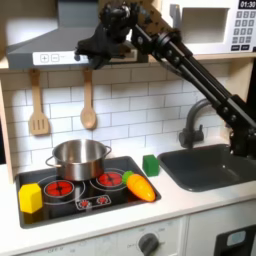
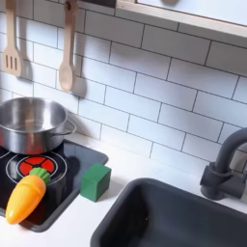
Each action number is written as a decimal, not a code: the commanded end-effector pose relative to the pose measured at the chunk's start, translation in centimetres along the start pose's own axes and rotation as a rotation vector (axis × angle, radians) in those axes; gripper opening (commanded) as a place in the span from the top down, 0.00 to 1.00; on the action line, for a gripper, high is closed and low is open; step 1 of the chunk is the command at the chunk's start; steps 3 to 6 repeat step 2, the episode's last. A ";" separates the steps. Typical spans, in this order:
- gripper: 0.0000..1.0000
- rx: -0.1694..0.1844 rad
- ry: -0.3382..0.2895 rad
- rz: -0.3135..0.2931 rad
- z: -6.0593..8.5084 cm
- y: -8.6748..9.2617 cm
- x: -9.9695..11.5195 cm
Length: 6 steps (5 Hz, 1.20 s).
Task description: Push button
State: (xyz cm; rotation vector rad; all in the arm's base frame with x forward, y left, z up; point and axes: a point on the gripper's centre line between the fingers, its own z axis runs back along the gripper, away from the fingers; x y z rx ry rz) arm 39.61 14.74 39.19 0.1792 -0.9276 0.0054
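stretching across the toy kitchen in the first exterior view, black arm [image 1: 190, 70] reaching from that first exterior view's right up to the range hood [image 1: 45, 45]. sitting below, white desk [image 1: 190, 200] carrying a dark sink [image 1: 208, 166] with a black faucet [image 1: 195, 118], and a black stovetop [image 1: 85, 190]. resting on the back burner, silver pot [image 1: 78, 158]. hanging on the tiled wall in both exterior views, slotted spatula [image 1: 38, 105] and wooden spoon [image 1: 88, 103]. lying at the stovetop's front corner, orange carrot [image 1: 139, 186], its green top pointing to the pot. sitting on the desk between stovetop and sink, green block [image 1: 151, 164]; perching on the stovetop's front edge at the first exterior view's left, yellow block [image 1: 31, 197]. hovering at the hood's front panel, hand [image 1: 88, 50], right beside the row of small buttons [image 1: 60, 57]; too dark and small to tell whether clenched or released, or whether touching a button.
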 end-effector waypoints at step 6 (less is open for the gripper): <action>1.00 0.008 0.030 -0.008 -0.9 0.4 -0.1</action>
